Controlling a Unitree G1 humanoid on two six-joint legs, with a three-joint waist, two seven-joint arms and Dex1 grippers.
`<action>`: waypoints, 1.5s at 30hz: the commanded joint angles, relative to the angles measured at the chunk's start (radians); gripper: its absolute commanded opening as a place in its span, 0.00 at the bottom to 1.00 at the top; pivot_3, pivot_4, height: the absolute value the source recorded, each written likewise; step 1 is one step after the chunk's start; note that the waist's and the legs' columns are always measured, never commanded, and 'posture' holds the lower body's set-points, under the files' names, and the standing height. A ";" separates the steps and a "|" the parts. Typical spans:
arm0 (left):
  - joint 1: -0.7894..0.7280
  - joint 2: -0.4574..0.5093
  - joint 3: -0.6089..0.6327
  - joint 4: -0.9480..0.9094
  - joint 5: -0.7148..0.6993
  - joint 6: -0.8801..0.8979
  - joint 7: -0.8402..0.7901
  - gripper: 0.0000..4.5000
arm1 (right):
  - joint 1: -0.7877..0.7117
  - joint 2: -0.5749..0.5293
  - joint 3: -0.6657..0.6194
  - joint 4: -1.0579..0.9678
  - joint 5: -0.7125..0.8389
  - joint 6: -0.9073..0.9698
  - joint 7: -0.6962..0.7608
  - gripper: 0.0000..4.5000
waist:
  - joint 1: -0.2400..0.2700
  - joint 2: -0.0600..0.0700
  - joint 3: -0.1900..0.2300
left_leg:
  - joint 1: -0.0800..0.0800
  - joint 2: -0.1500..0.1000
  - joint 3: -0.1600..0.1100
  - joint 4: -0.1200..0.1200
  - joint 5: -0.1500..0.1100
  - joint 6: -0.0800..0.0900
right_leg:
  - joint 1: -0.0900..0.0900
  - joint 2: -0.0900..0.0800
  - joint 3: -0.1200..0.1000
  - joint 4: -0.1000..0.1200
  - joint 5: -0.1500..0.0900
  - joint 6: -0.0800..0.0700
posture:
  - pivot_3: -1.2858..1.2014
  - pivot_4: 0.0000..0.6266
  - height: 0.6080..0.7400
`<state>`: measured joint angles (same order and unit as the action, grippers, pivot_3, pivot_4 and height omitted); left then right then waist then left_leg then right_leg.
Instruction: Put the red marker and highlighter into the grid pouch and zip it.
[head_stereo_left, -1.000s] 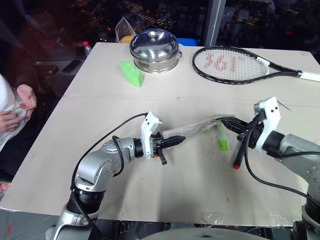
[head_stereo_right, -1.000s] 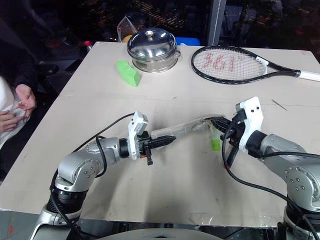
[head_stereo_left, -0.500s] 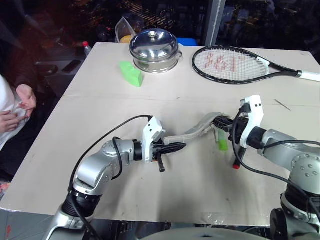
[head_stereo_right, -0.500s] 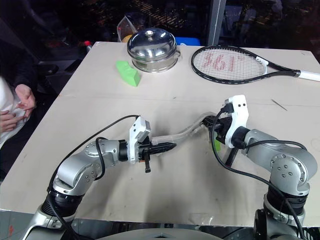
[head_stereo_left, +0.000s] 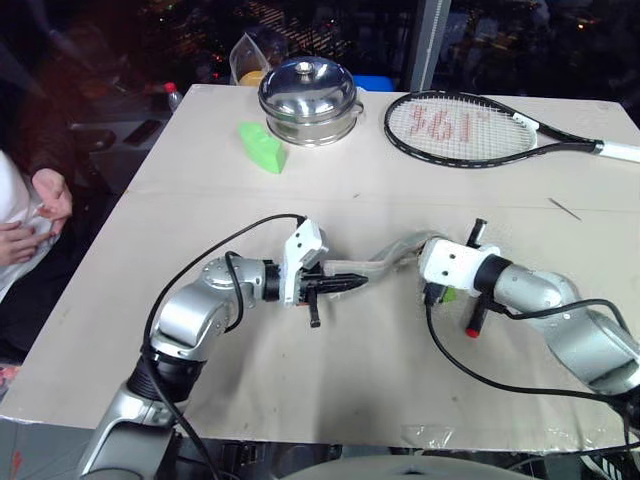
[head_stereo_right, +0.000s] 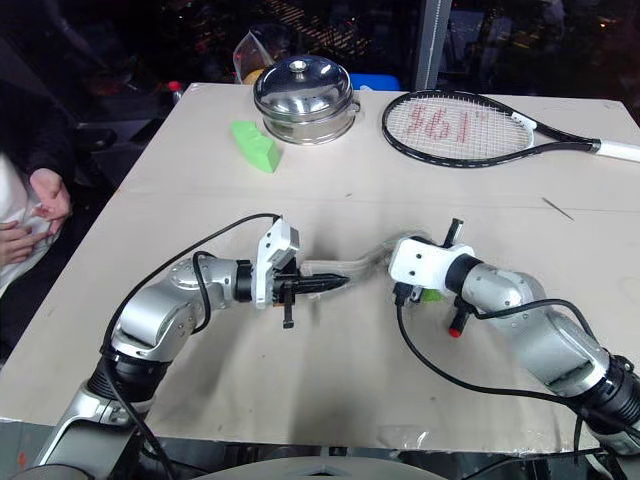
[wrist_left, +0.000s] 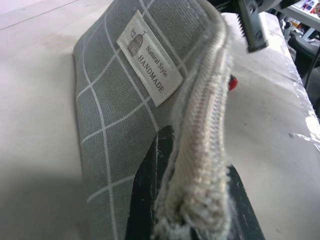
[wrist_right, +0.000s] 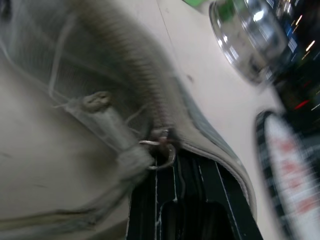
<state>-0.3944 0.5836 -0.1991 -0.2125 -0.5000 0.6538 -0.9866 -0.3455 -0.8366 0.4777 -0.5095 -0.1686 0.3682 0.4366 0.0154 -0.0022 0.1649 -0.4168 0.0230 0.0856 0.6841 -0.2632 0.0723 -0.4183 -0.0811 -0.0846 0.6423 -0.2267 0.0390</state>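
Grid pouch (head_stereo_left: 375, 266): lifted mid-table, left gripper (head_stereo_left: 345, 283) and right gripper (wrist_right: 172, 200) clamped on opposite ends. Right wrist has rolled over. Red marker (head_stereo_left: 476, 310), highlighter (head_stereo_left: 447, 293) still outside; loading pending.

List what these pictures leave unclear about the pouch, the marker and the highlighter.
- Highlighter: in the left eye view the right gripper's white housing covers all but a green sliver, on the table.
- Red marker: the right arm crosses its barrel; the red end shows.
- Grid pouch: right wrist view is blurred, so how far the zipper is shut cannot be read.
- Pouch contents: hidden by the fabric in the left wrist view, where the left gripper clamps its end.
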 joint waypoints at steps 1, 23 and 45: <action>-0.043 -0.020 -0.004 0.003 0.015 -0.001 0.013 0.00 | -0.005 0.025 0.033 0.016 -0.128 -0.054 0.021 0.01 | 0.000 0.000 0.000 | 0.000 0.000 0.000 0.000 0.000 0.000 | 0.000 0.000 0.000 0.000 0.000 0.000 | 0.52 0.24 1.00; -0.069 -0.017 -0.007 0.020 0.055 -0.007 0.002 0.00 | 0.091 0.132 -0.056 0.058 -0.251 -0.066 0.174 0.99 | -0.002 0.000 0.000 | 0.001 0.000 -0.001 0.000 0.001 -0.001 | 0.001 0.001 0.000 0.000 0.000 0.000 | 0.52 0.24 1.00; -0.050 -0.026 -0.034 0.076 0.168 -0.224 -0.055 0.00 | 0.027 0.216 -0.048 0.149 -0.201 -0.103 0.213 0.99 | -0.003 -0.001 -0.001 | 0.002 0.000 -0.001 0.001 0.001 -0.001 | 0.002 0.001 -0.004 0.001 0.002 -0.004 | 0.52 0.24 1.00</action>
<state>-0.4332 0.5654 -0.2504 -0.1037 -0.3158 0.4364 -1.0414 -0.3230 -0.6176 0.4177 -0.3745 -0.3368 0.2911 0.6584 0.0127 -0.0035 0.1642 -0.4151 0.0230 0.0844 0.6851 -0.2622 0.0709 -0.4161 -0.0802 -0.0880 0.6433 -0.2244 0.0352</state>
